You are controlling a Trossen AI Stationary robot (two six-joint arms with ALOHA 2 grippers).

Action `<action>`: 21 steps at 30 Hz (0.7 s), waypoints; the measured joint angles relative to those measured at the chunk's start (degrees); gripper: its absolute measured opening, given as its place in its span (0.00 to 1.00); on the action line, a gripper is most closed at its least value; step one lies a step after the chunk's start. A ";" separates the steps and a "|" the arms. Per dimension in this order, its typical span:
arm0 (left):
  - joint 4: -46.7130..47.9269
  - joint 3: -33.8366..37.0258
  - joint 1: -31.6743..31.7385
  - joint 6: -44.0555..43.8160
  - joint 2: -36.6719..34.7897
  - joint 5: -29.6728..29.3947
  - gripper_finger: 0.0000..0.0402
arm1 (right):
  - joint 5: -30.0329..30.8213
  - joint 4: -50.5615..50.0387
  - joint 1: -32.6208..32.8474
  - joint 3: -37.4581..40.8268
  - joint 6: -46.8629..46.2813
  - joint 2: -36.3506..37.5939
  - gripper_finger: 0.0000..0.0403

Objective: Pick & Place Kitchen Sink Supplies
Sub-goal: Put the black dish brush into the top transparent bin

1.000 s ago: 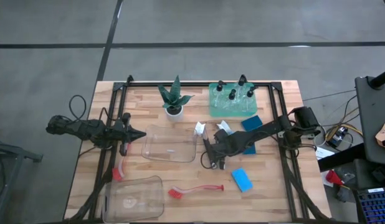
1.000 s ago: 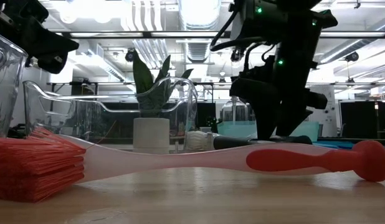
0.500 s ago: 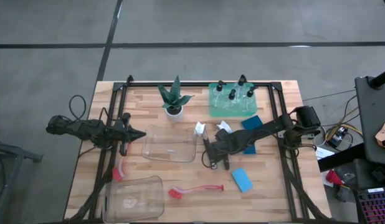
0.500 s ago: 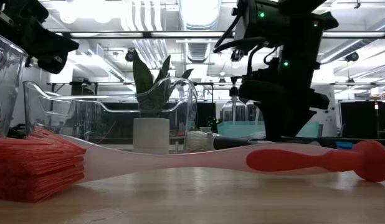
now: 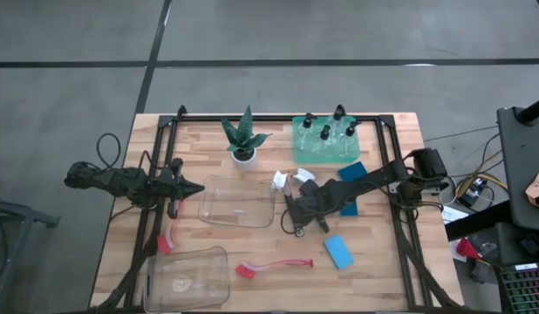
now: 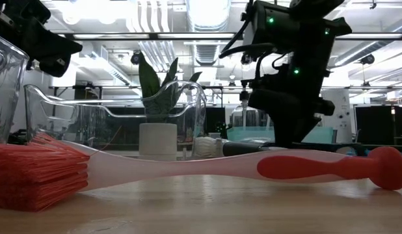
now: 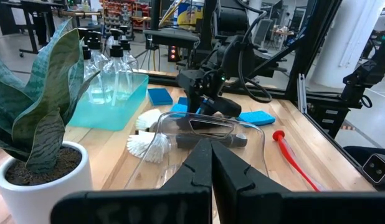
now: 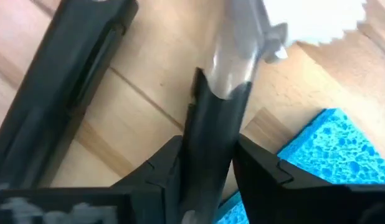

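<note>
From above, we see the right gripper [image 5: 297, 202] near the middle of the counter, lying over a black-handled brush [image 5: 305, 179] whose white head points toward the far edge. A green tray [image 5: 326, 153] at the far edge holds four clear bottles [image 5: 324, 133]. One blue sponge [image 5: 338, 251] lies toward the near right, another [image 5: 352, 172] just beside the tray. A red brush [image 5: 274, 265] rests near the front edge beside a clear bin [image 5: 186, 277]. The left gripper [image 5: 193, 187] waits at the left edge, next to a second clear bin [image 5: 240, 201].

At table height, the red brush [image 6: 188, 168] stretches across the foreground, with a potted plant [image 6: 157, 110] behind.

From the left wrist, that gripper's fingers [image 7: 199, 165] are pressed together, empty.

From the right wrist, the fingers [image 8: 258, 171] are clamped on the brush's black handle [image 8: 211, 143], a blue sponge [image 8: 317, 162] just beside it.
</note>
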State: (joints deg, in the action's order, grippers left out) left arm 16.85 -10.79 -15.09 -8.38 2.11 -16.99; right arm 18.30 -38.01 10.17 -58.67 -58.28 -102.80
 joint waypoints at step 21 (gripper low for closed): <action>-0.03 0.00 0.02 0.02 0.00 -0.01 0.00 | -0.36 0.27 0.65 -0.37 14.32 17.74 0.24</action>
State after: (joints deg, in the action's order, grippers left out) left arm 16.82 -10.79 -15.07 -8.36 2.11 -17.00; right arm 17.94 -37.74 10.82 -59.03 -43.96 -85.06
